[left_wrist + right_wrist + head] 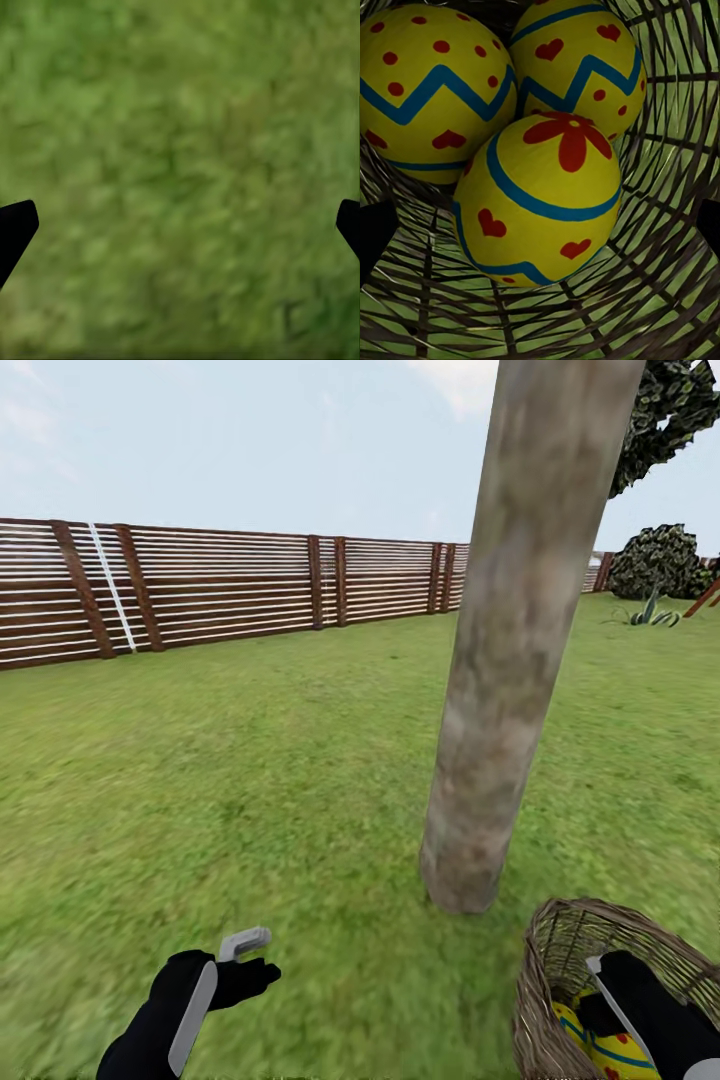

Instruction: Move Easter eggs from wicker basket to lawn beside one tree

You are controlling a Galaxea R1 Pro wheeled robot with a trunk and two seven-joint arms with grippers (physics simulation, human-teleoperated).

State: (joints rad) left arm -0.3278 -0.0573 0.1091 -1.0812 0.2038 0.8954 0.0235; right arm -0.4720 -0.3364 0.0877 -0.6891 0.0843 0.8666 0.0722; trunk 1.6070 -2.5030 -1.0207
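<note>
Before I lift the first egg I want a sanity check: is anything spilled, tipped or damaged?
Nothing stands out. The wicker basket stands upright on the lawn beside the tree, weave intact. All three Easter eggs sit inside it, whole. The right gripper reaches into the basket; the left gripper is open over grass.

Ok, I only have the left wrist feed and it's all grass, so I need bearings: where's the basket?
Observer: The basket is at the robot's right, close beside the tree at its base.
Operator: Any eggs on the lawn?
Observer: None that I see; all three eggs lie inside the basket, touching one another.
Operator: And the right arm?
Observer: The right gripper reaches down into the basket above the eggs, jaws open, holding nothing.
</note>
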